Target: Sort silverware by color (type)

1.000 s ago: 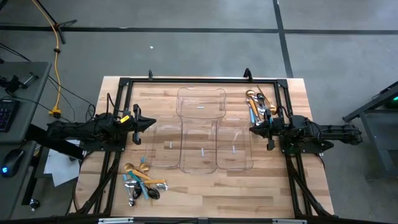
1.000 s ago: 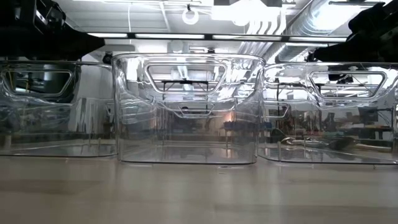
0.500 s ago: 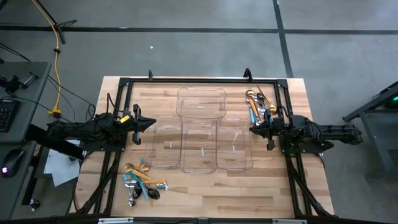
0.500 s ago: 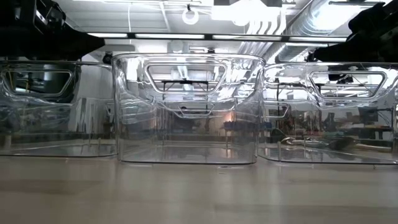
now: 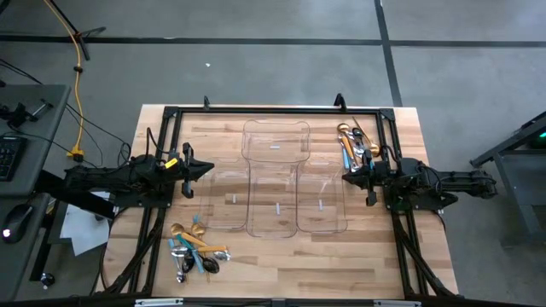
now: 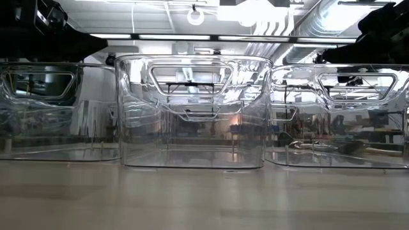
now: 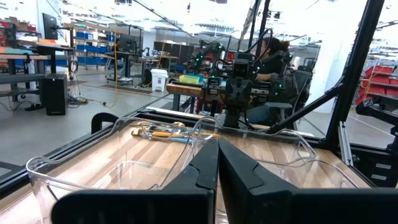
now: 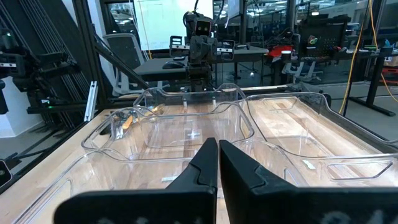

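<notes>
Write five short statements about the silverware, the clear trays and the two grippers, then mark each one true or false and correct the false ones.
1. The silverware lies in two heaps, one near the left arm and one near the right arm. True.
2. The clear trays already hold several spoons. False: no silverware shows in them.
3. The left gripper is shut and holds nothing. True.
4. The right gripper is clamped on a gold spoon. False: it is shut on nothing.
5. Both heaps lie inside the trays. False: both lie on the wooden table, outside the trays.
</notes>
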Action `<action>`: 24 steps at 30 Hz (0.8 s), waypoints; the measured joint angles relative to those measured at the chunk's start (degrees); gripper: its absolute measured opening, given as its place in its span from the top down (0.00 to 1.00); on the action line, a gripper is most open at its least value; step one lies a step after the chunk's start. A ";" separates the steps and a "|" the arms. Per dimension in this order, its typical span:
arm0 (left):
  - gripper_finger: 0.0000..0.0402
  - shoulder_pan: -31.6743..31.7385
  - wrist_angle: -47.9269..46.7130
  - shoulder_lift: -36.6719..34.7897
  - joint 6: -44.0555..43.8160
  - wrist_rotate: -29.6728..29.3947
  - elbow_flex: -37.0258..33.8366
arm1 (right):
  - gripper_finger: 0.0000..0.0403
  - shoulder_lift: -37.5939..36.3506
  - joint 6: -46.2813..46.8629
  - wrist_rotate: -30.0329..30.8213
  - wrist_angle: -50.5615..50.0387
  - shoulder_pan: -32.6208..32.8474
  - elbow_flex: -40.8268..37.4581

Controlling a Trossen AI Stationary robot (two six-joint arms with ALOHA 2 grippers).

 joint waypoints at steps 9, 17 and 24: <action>0.99 -0.01 0.01 0.00 0.00 0.01 0.00 | 1.00 -0.01 -0.02 0.19 0.16 -0.01 0.00; 0.99 -0.01 0.00 0.02 0.00 0.00 0.01 | 1.00 0.00 3.35 1.59 0.47 -0.01 -0.01; 0.99 0.00 0.00 0.00 0.00 -0.01 -0.01 | 1.00 0.00 9.27 1.61 0.47 -0.01 0.00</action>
